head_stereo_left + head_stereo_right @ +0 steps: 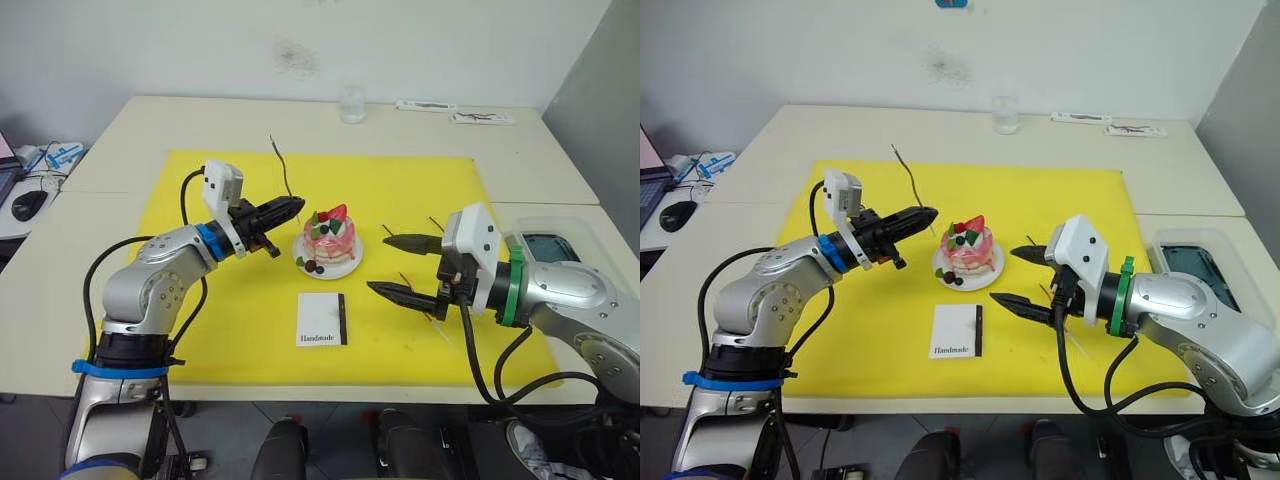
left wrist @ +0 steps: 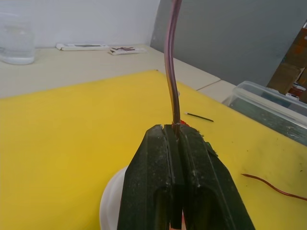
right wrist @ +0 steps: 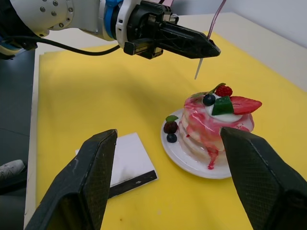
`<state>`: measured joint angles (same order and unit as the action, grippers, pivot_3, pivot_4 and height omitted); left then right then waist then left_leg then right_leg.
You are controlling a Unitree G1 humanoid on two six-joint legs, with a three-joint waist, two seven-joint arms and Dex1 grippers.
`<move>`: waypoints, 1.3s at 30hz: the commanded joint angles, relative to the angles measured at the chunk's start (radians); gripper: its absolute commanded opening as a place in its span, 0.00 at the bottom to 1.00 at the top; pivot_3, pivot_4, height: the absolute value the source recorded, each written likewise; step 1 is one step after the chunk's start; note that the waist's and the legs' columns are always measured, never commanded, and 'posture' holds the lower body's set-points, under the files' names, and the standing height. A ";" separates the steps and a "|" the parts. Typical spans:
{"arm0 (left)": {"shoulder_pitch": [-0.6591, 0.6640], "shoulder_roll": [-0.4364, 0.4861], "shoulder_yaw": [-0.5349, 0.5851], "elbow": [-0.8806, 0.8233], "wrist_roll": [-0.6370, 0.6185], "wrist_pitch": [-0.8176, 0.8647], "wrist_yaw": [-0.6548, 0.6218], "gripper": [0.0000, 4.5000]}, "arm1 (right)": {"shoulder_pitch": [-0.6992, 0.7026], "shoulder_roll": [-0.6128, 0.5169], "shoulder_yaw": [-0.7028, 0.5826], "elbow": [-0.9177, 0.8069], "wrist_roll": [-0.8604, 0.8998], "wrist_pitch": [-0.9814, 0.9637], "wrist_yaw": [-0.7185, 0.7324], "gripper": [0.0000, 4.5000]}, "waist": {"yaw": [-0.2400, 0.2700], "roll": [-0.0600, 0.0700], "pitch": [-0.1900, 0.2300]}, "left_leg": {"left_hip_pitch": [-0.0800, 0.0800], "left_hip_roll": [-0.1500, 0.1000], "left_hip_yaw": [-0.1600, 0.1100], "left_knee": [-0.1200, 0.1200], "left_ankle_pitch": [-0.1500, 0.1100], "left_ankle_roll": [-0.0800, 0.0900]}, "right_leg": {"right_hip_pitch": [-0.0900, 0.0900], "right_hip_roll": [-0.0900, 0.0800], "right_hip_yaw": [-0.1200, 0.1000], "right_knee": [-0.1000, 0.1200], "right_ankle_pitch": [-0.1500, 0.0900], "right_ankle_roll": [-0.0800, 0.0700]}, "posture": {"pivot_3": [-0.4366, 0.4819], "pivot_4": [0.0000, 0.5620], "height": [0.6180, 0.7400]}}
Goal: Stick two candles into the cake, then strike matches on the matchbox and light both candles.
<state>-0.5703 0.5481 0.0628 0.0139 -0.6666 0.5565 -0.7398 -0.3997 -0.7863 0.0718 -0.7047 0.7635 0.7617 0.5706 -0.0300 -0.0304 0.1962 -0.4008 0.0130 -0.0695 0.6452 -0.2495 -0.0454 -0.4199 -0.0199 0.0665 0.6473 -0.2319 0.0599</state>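
White wall, cream tables w/ yellow mat.

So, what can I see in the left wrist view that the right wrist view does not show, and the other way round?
The left wrist view alone shows a glass and a clear plastic bin on the table, one match, and a second candle lying on the yellow mat.

The right wrist view alone shows the matchbox, the cake with its toppings, and the open right gripper.

Both show the left gripper, shut on the held candle, above the same yellow mat, and the white plate.
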 commanded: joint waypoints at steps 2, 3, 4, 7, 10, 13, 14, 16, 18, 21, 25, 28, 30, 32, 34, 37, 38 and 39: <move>-0.046 -0.023 0.001 0.033 0.036 -0.038 -0.039 0.00 | -0.002 0.015 -0.010 -0.039 -0.020 -0.011 0.002 0.79 | 0.000 0.000 0.000 | 0.000 0.000 0.000 0.000 0.000 0.000 | 0.000 0.000 0.000 0.000 0.000 0.000 | 0.48 0.27 1.00; -0.050 -0.025 -0.002 0.040 0.043 -0.040 -0.048 0.00 | -0.002 0.019 -0.008 -0.041 -0.022 -0.008 0.000 0.79 | 0.000 0.000 0.000 | 0.000 0.000 0.000 0.000 0.000 0.000 | 0.000 0.000 0.000 0.000 0.000 0.000 | 0.48 0.27 1.00; -0.051 -0.026 -0.003 0.045 0.050 -0.043 -0.056 0.00 | -0.003 0.022 -0.006 -0.044 -0.025 -0.006 -0.002 0.79 | 0.000 0.000 0.000 | 0.000 0.000 0.000 0.000 0.000 0.000 | 0.000 0.000 0.000 0.000 0.000 0.000 | 0.48 0.27 1.00; -0.054 -0.032 0.002 0.060 0.065 -0.049 -0.069 0.00 | 0.000 0.030 -0.008 -0.051 -0.027 0.001 -0.005 0.79 | 0.000 0.000 0.000 | 0.000 0.000 0.000 0.000 0.000 0.000 | 0.000 0.000 0.000 0.000 0.000 0.000 | 0.48 0.27 1.00; -0.055 -0.038 0.001 0.074 0.077 -0.052 -0.080 0.00 | 0.000 0.039 -0.009 -0.055 -0.031 0.007 -0.009 0.79 | 0.001 0.000 0.000 | 0.000 0.000 -0.001 0.000 0.000 0.000 | 0.000 0.000 0.000 0.000 0.000 0.000 | 0.48 0.27 1.00; -0.050 -0.044 0.004 0.082 0.091 -0.064 -0.085 0.00 | -0.002 0.051 -0.012 -0.058 -0.033 0.013 -0.010 0.79 | 0.001 0.000 0.000 | 0.000 0.000 0.000 0.000 0.000 0.000 | 0.000 0.000 0.000 0.000 0.000 0.000 | 0.48 0.27 1.00; -0.049 -0.048 0.005 0.082 0.090 -0.062 -0.090 0.00 | -0.003 0.053 -0.012 -0.060 -0.033 0.016 -0.011 0.79 | 0.001 0.000 0.000 | 0.000 0.000 -0.001 0.000 0.000 0.000 | 0.000 0.000 0.000 0.000 0.000 0.000 | 0.48 0.27 1.00; -0.046 -0.056 0.007 0.083 0.090 -0.060 -0.091 0.00 | -0.004 0.057 -0.013 -0.062 -0.033 0.020 -0.012 0.79 | 0.001 0.000 0.000 | 0.000 0.000 -0.001 0.000 0.000 0.000 | 0.000 0.000 0.000 0.001 0.000 0.000 | 0.48 0.27 1.00; -0.044 -0.059 0.005 0.090 0.102 -0.072 -0.094 0.00 | -0.007 0.059 -0.014 -0.064 -0.031 0.026 -0.014 0.79 | 0.001 0.000 0.000 | 0.000 0.000 -0.001 0.000 0.000 0.000 | 0.000 0.000 0.000 0.001 0.000 0.000 | 0.48 0.27 1.00; -0.045 -0.068 0.006 0.097 0.112 -0.082 -0.096 0.00 | -0.008 0.061 -0.018 -0.069 -0.028 0.034 -0.013 0.79 | 0.001 0.000 0.000 | 0.000 0.000 -0.001 0.000 0.000 0.000 | 0.000 0.000 0.000 0.001 0.000 0.000 | 0.48 0.27 1.00; -0.045 -0.079 0.002 0.101 0.122 -0.094 -0.097 0.00 | -0.009 0.062 -0.021 -0.073 -0.024 0.044 -0.014 0.79 | 0.001 0.000 0.000 | 0.000 0.000 -0.001 0.000 0.000 0.000 | 0.000 0.000 0.000 0.001 0.000 0.000 | 0.48 0.27 1.00; -0.039 -0.083 -0.001 0.104 0.137 -0.107 -0.105 0.00 | -0.009 0.063 -0.025 -0.077 -0.020 0.051 -0.013 0.79 | 0.001 0.000 0.000 | 0.000 0.000 -0.001 0.000 0.000 0.000 | 0.000 0.000 0.000 0.001 0.000 0.000 | 0.48 0.27 1.00; -0.032 -0.086 -0.001 0.101 0.142 -0.112 -0.108 0.00 | -0.008 0.063 -0.027 -0.079 -0.019 0.055 -0.012 0.79 | 0.001 0.000 0.000 | 0.000 0.000 -0.001 0.000 0.000 0.000 | 0.000 0.000 0.000 0.001 0.000 -0.001 | 0.48 0.27 1.00; -0.026 -0.090 0.001 0.104 0.151 -0.124 -0.109 0.00 | -0.010 0.063 -0.028 -0.080 -0.018 0.056 -0.012 0.79 | 0.001 0.000 0.000 | 0.000 0.000 -0.001 0.000 0.000 0.000 | 0.000 0.000 0.000 0.001 0.000 -0.001 | 0.48 0.27 1.00; -0.019 -0.095 0.000 0.113 0.165 -0.148 -0.107 0.00 | -0.013 0.066 -0.028 -0.080 -0.017 0.058 -0.014 0.79 | 0.001 0.000 0.000 | 0.000 0.000 -0.001 0.001 0.000 0.000 | 0.000 0.000 0.000 0.001 0.001 -0.001 | 0.48 0.27 1.00; -0.001 -0.104 -0.010 0.130 0.198 -0.197 -0.110 0.00 | -0.014 0.069 -0.028 -0.081 -0.014 0.060 -0.015 0.79 | 0.001 0.000 0.000 | 0.000 0.000 -0.001 0.001 0.000 0.000 | 0.000 0.000 0.000 0.001 0.001 -0.001 | 0.48 0.27 1.00; 0.006 -0.107 -0.012 0.135 0.208 -0.214 -0.111 0.00 | -0.013 0.071 -0.028 -0.082 -0.013 0.061 -0.016 0.79 | 0.001 0.000 0.000 | 0.000 0.000 -0.001 0.001 0.000 0.000 | 0.000 0.000 0.000 0.001 0.003 -0.005 | 0.48 0.27 1.00; 0.012 -0.111 -0.014 0.139 0.215 -0.226 -0.113 0.00 | -0.013 0.072 -0.028 -0.083 -0.012 0.062 -0.017 0.79 | 0.000 0.000 0.000 | 0.000 0.000 -0.001 0.001 0.000 0.000 | 0.000 0.000 0.000 0.001 0.003 -0.005 | 0.48 0.27 1.00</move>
<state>-0.5612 0.4417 0.0503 0.1606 -0.4673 0.3668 -0.8435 -0.4021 -0.7205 0.0700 -0.7502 0.7347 0.8287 0.5599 -0.0296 -0.0303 0.1962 -0.4003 0.0128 -0.0704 0.6459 -0.2495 -0.0454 -0.4195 -0.0200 0.0662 0.6487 -0.2286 0.0547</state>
